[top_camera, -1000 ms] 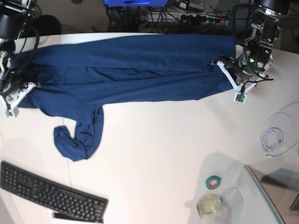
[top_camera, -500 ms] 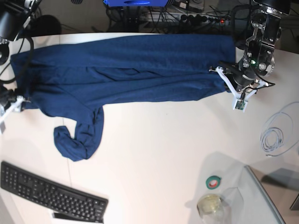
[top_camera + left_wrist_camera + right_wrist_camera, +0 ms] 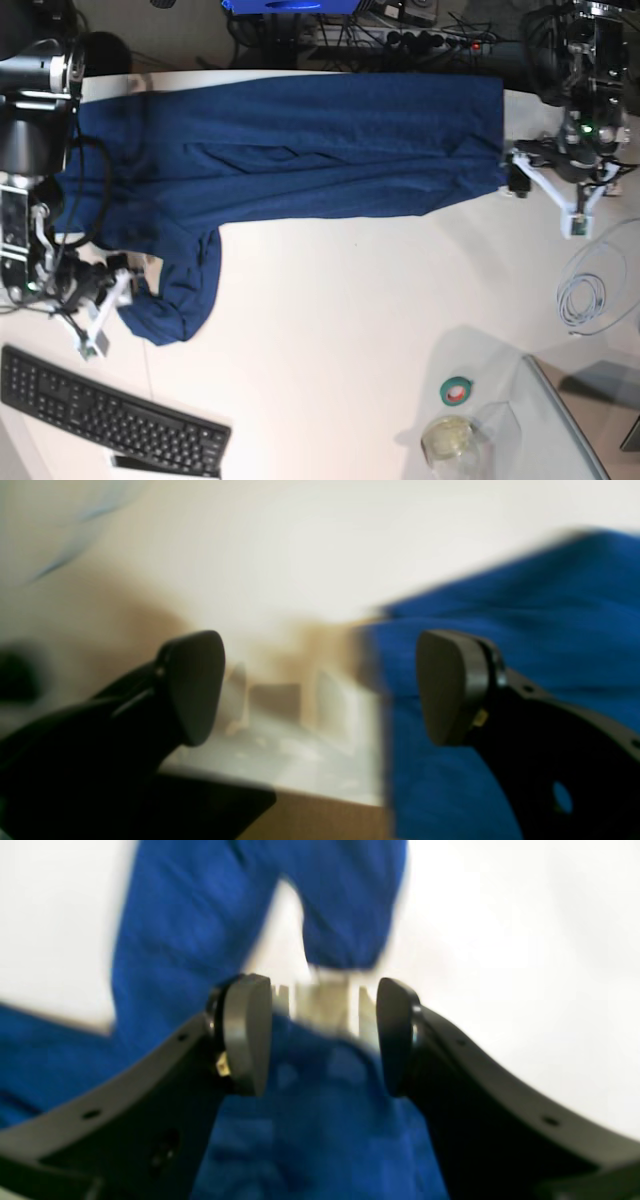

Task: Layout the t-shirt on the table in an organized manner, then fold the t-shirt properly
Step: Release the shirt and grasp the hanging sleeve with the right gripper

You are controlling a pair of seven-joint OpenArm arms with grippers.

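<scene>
T-shirt spread across far half of table, one sleeve bunched near-left. Soft, limp, light; likely drapes and wrinkles. Best hold judged at hem corners or sleeve edge. Left gripper jaws wide apart, empty, at shirt's right edge. Right gripper jaws apart, over sleeve, nothing pinched.

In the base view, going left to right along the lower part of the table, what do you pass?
Black keyboard → roll of green tape → round jar with a yellowish top → coiled grey cable, all on the white table. The t-shirt lies further back, across the far side.
</scene>
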